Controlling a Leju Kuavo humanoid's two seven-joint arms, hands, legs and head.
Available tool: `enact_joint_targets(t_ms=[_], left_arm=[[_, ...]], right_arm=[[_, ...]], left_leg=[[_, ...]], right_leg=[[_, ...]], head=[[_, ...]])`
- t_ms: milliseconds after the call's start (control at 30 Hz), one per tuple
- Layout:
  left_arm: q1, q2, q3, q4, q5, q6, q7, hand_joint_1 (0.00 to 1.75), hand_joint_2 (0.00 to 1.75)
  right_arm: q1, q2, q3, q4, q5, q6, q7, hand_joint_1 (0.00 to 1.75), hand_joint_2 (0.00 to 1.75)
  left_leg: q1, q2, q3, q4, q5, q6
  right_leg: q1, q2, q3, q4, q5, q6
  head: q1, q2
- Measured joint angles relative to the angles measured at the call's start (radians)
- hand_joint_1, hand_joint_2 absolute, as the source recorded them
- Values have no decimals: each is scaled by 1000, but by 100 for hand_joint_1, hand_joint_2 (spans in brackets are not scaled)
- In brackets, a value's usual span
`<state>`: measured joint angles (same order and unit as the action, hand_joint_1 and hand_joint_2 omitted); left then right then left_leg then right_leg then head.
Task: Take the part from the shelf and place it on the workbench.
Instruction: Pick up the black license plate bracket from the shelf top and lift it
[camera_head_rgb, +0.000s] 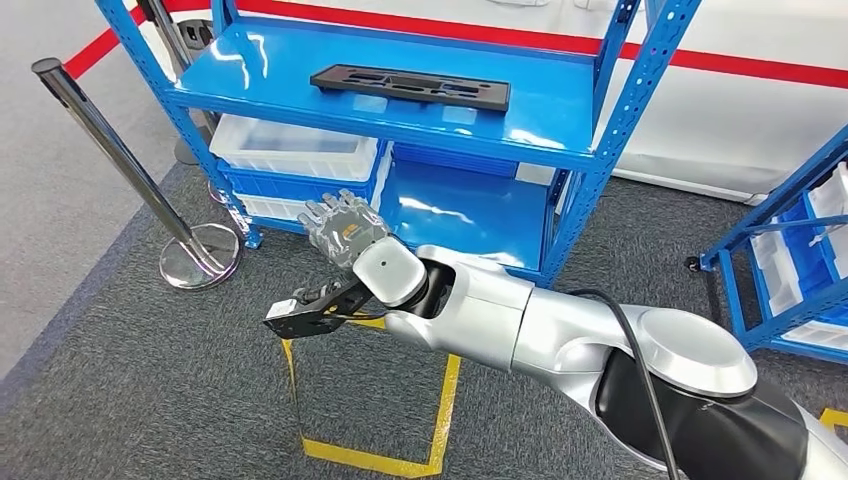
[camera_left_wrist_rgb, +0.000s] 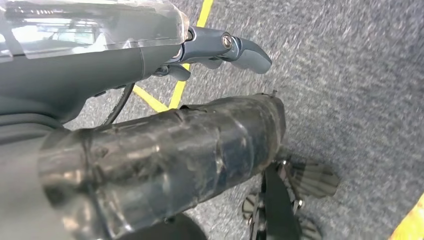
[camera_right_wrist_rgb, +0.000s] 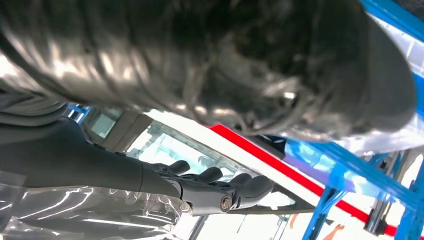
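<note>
Silver and jointed, the robot's right arm (camera_head_rgb: 560, 330) reaches toward the blue metal shelf (camera_head_rgb: 560, 120), its right hand (camera_head_rgb: 345, 228) raised empty with fingers apart, likely readying a grasp. Well above it, the flat black slotted part (camera_head_rgb: 410, 87) lies on the upper shelf board, untouched.

Bright even light, glare on shelf (camera_head_rgb: 450, 215), wrist views blurred
</note>
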<state>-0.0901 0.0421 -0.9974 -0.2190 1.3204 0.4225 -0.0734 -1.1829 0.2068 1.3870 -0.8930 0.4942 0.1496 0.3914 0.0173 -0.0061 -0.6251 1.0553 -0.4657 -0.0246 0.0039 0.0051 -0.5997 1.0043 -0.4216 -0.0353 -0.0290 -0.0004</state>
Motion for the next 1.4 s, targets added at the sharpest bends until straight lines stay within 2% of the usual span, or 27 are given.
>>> enact_joint_targets(t_ms=[100, 133, 167, 200, 267, 333, 433, 500, 533, 600, 633, 667, 700, 767, 833, 900, 967, 1000, 1033, 1100, 1133, 1167, 1200, 1267, 1300, 1333, 1400], left_arm=[[0, -1, -2, 0, -1, 1, 1, 0, 0], [1, -1, -2, 0, -1, 1, 1, 0, 0], [1, -1, -3, 0, -1, 1, 1, 0, 0], [2, -1, -4, 0, -1, 2, 2, 0, 0], [1, -1, -5, 0, -2, 4, 2, 0, 0], [-1, -1, -8, 0, -4, 6, 1, 0, 0], [-3, -2, -12, 0, -9, 7, 0, 0, 0], [-2, -3, -14, 0, -11, 7, 0, 0, 0], [-2, -3, -15, 0, -12, 7, 0, 0, 0], [-2, -3, -18, 0, -12, 7, 0, 0, 0], [-2, -3, -19, 0, -12, 7, 0, 0, 0], [-2, -2, -20, 0, -12, 7, -1, 0, 0], [-2, -2, -21, 0, -12, 6, -1, 0, 0], [-2, -3, -21, 0, -11, 3, -4, 0, 0], [-2, -5, -22, 0, -12, 4, -10, 0, 0], [-3, -7, -23, 0, -13, 10, -17, 0, 0], [-2, -7, -24, 0, -14, 18, -21, 0, 0], [-2, -7, -24, 0, -15, 21, -22, 0, 0], [-2, -7, -25, 0, -15, 24, -24, 0, 0], [-3, -8, -26, 0, -15, 28, -26, 0, 0], [-3, -8, -26, 0, -15, 30, -26, 0, 0], [-3, -7, -26, 0, -14, 31, -25, 0, 0], [-2, -7, -27, 0, -14, 31, -25, 0, 0], [-1, -7, -27, 0, -15, 33, -25, 0, 0], [-2, -7, -27, 0, -15, 35, -25, 0, 0], [-3, -6, -27, 0, -16, 39, -25, 0, 0], [-6, -7, -29, 0, -19, 46, -26, 0, 0]], right_arm=[[0, -1, 0, 0, 0, 0, 0, 0, 0], [1, -2, 0, 0, 0, 0, 0, 0, 0], [2, -3, 0, 0, 0, -1, 0, 0, 0], [2, -3, 0, 1, -1, -1, 0, 0, 0], [1, -4, 0, 1, -2, -3, 0, 0, 0], [-1, -5, 0, 2, -4, -7, 2, 0, 0], [-3, -9, 0, 2, -7, -10, 6, 0, 0], [-5, -13, 0, 2, -10, -11, 11, 0, 0], [-5, -15, 0, 2, -11, -12, 13, 0, 0], [-5, -21, 0, 2, -12, -12, 16, 0, 0], [-4, -24, 0, 2, -13, -12, 17, 0, 0], [-3, -27, 0, 2, -13, -12, 18, 0, 0], [-3, -29, 0, 2, -13, -12, 19, 0, 0], [-3, -32, 0, 2, -14, -12, 21, 0, 0], [-6, -33, 0, 2, -15, -12, 24, 0, 0], [-9, -36, 0, 1, -16, -11, 27, 0, 0], [-10, -40, 0, 0, -17, -11, 30, 0, 0], [-11, -41, 0, 0, -17, -11, 31, 0, 0], [-12, -42, 0, 0, -17, -11, 32, 0, 0], [-13, -43, 0, 0, -17, -11, 33, 0, 0], [-11, -44, 0, 0, -18, -11, 33, 0, 0], [-10, -45, 0, 0, -18, -11, 33, 0, 0], [-9, -46, 0, 0, -18, -11, 34, 0, 0], [-9, -47, 0, 0, -19, -11, 34, 0, 0], [-10, -47, 0, 0, -19, -11, 35, 0, 0], [-11, -48, 0, -1, -19, -12, 35, 0, 0], [-12, -49, 0, -2, -20, -12, 35, 0, 0]], left_leg=[[3, 1, -84, 187, -88, -12], [3, 1, -104, 228, -97, -15], [3, 1, -107, 232, -86, -16], [4, 1, -90, 195, -57, -17], [4, 3, -21, 56, 8, -15], [0, 2, 21, -32, 30, -5], [-1, 1, 23, -45, 29, 13], [4, 2, 26, -50, 33, 24], [5, 2, 27, -51, 34, 29], [5, 3, 26, -51, 33, 36], [4, 3, 26, -51, 31, 38], [4, 2, 27, -51, 30, 38], [3, 1, 29, -51, 28, 38], [3, -1, 36, -50, 24, 35], [-1, -3, 37, -49, 20, 28], [-2, -3, 33, -49, 21, 18], [1, -1, 32, -46, 14, 8], [1, -1, 24, -26, 1, 3], [1, 0, 6, 13, -21, -1], [3, 1, -59, 142, -74, -8], [3, 1, -90, 197, -88, -10], [4, 1, -108, 223, -85, -12], [4, 1, -107, 209, -62, -13], [4, 2, -58, 90, 11, -10], [1, 2, -28, 27, 36, -7], [-1, 1, -6, -18, 47, -3], [-6, -1, 9, -45, 43, 8]], right_leg=[[-1, -2, 1, -2, 1, -3], [-1, -2, 1, -1, 1, -4], [-1, -2, 0, 0, 0, -3], [-2, -1, 0, 2, -1, -3], [-2, 1, 0, 8, -5, 3], [1, 1, -5, 15, -8, 11], [4, 0, -9, 17, -9, 22], [4, -1, -24, 51, -34, 32], [3, -1, -46, 98, -62, 37], [-1, -1, -109, 230, -121, 44], [-3, -1, -136, 282, -136, 45], [-4, -1, -148, 301, -130, 44], [-4, -1, -141, 281, -107, 42], [-2, -1, -82, 152, -34, 32], [3, 0, -28, 42, 1, 21], [8, 2, -16, 16, -1, 16], [3, 2, -11, 7, 1, 10], [0, 2, -7, 2, 3, 6], [-3, 1, -2, -2, 3, 3], [-3, 0, 0, -3, 2, -1], [-2, 1, 0, -3, 0, -2], [-2, 1, 1, -1, -1, -3], [-2, 2, 2, 1, -3, -3], [-2, 5, 6, 6, -10, 0], [-1, 6, 6, 9, -13, 3], [0, 6, 6, 11, -16, 7], [4, 6, 3, 13, -18, 16]], head=[[-1, 0], [-1, 0], [-1, 0], [-1, 0], [-1, 0], [0, 0], [0, 0], [2, 0], [3, 0], [5, 0], [5, 0], [5, 0], [5, 0], [5, 0], [4, 0], [4, 0], [3, 0], [2, 0], [1, 0], [-1, 0], [0, 0], [0, 0], [0, 0], [0, 0], [0, 0], [0, 0], [1, 0]])
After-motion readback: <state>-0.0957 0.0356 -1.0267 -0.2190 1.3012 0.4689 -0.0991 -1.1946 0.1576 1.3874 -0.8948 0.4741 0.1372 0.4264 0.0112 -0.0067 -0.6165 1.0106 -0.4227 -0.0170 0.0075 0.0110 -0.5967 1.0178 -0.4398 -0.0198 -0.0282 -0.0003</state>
